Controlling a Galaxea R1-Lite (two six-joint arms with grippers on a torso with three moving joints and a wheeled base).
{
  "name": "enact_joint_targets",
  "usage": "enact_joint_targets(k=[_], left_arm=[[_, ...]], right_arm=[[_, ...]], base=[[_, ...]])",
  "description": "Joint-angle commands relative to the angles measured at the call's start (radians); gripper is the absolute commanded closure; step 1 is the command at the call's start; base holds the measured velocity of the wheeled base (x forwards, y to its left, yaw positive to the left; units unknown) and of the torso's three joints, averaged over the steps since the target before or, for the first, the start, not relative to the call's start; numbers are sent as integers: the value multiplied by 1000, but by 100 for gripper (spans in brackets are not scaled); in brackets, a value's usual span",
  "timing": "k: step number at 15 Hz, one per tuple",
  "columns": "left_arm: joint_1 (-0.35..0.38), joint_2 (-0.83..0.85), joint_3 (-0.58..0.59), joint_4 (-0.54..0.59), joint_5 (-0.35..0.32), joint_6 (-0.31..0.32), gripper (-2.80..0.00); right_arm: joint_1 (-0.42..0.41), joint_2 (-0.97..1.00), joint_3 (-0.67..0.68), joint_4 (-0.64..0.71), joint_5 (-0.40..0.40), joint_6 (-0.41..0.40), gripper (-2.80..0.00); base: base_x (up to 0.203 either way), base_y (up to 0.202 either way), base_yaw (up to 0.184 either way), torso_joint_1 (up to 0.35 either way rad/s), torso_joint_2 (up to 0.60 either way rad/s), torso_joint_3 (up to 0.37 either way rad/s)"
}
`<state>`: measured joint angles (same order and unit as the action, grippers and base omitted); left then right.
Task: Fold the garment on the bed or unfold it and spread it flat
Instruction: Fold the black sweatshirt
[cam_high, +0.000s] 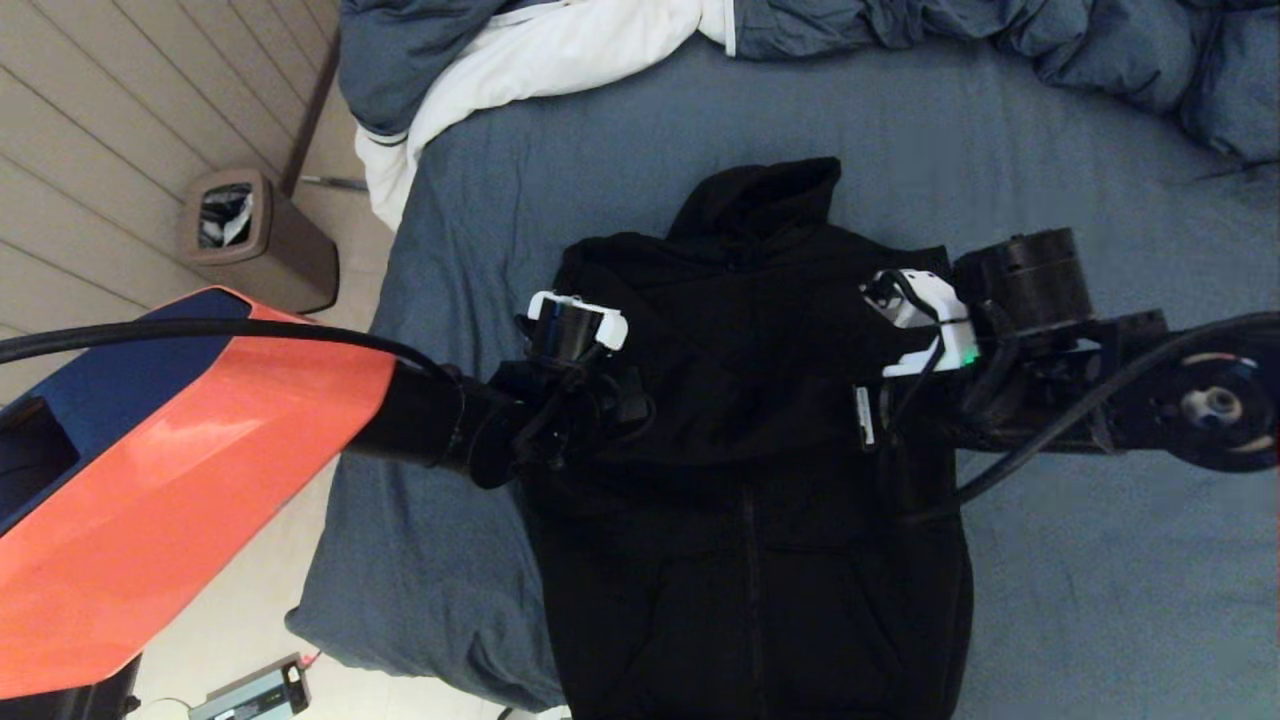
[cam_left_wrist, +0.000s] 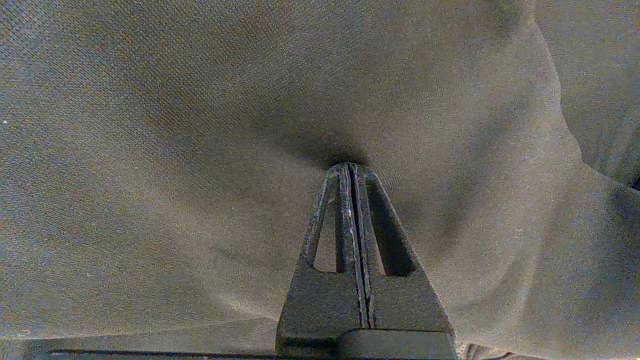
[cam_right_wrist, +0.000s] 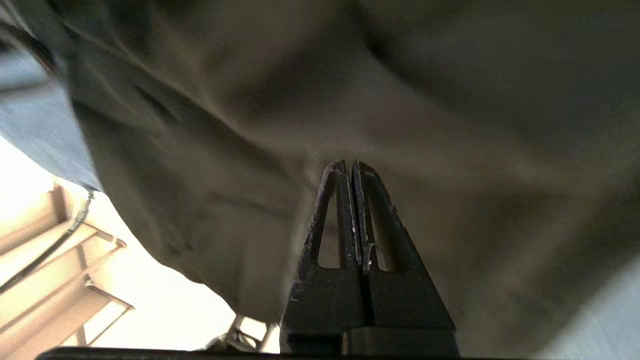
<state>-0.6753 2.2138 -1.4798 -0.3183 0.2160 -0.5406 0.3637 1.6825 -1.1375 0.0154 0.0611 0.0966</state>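
A big bed with a blue-grey sheet fills most of the room, and pale wood floor shows on the left. The black hoodie lies on the bed near its left side, front up, with the zip running down the middle. Its hood points to the far end, and its bottom edge reaches the near edge of the bed. The sleeves look tucked in over the body.

The left gripper is over the hoodie's left shoulder. Its fingers are squeezed tight together and the tips press into the black cloth, which dips around them. I cannot tell if any cloth is pinched. The right gripper is over the hoodie's right side, also squeezed tight, with the cloth blurry behind it.

A rumpled dark blue and white blanket lies across the far end of the bed. A brown bin stands on the floor to the left.
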Motion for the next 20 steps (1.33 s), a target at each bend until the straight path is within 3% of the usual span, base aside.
enact_joint_targets(k=[1, 6, 12, 14, 17, 20], left_arm=[[-9, -10, 1, -2, 2, -4, 0], [-16, -11, -1, -2, 3, -4, 0], [-7, 0, -22, 4, 3, 1, 0], [22, 1, -45, 10, 2, 2, 0], [64, 3, -84, 35, 1, 3, 0], [80, 7, -93, 39, -16, 2, 0]], right_arm=[[32, 114, -68, 0, -1, 6, 0], [47, 223, -122, -12, -3, 11, 0], [19, 136, 20, -29, -7, 8, 0], [-37, 109, 99, -46, -7, -11, 0], [-136, 132, 211, -213, -6, -57, 0], [-200, 163, 248, -276, -4, -74, 0]], base=[[0, 0, 0, 0, 0, 0], [0, 0, 0, 0, 0, 0], [0, 0, 0, 0, 0, 0], [0, 0, 0, 0, 0, 0], [0, 0, 0, 0, 0, 0], [0, 0, 0, 0, 0, 0]])
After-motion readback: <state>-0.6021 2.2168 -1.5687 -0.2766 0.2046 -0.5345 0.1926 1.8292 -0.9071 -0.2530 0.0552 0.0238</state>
